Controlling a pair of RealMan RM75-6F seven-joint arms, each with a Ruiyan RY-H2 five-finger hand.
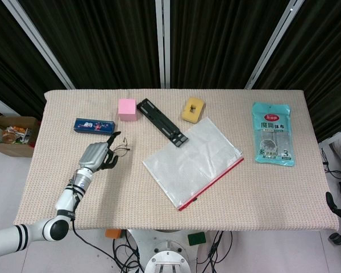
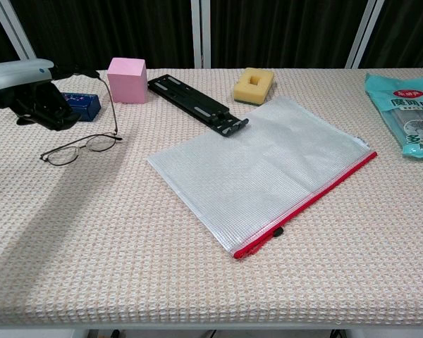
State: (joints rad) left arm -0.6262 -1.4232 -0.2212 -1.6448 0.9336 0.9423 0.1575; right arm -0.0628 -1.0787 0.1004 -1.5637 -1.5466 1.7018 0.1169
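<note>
While the left hand (image 1: 98,156) hangs over the near-left part of the cloth-covered table (image 1: 273,199), a pair of wire-rimmed glasses (image 2: 81,146) lies just beneath and in front of it, lenses resting on the cloth and one temple arm standing up toward the hand. From the chest view the fingers (image 2: 46,113) look curled downward above the frame, and I cannot tell whether they touch it or only hover; nothing is plainly pinched between them, so the hand reads to me as loosely curled in, not gripping. The glasses sit close to the left edge, between the hand and the clear zip pouch (image 2: 264,169), with the blue packet (image 1: 93,125) and the pink block (image 2: 126,70) just behind. Their long axis, lens to lens, runs roughly left to right across the table with a slight slant, the front of the frame facing the near edge and the raised temple pointing back and up. That upright arm suggests the frame is half unfolded, which would make it easy to catch. The pouch lies flat at a diagonal, its red zipper edge toward the near right, perhaps so that its mouth is reachable. Beyond it rest a black bracket (image 2: 197,104), a yellow sponge (image 2: 254,84) and a teal wipes pack (image 1: 273,134). The right hand shows only at the right edge of the head view.
</note>
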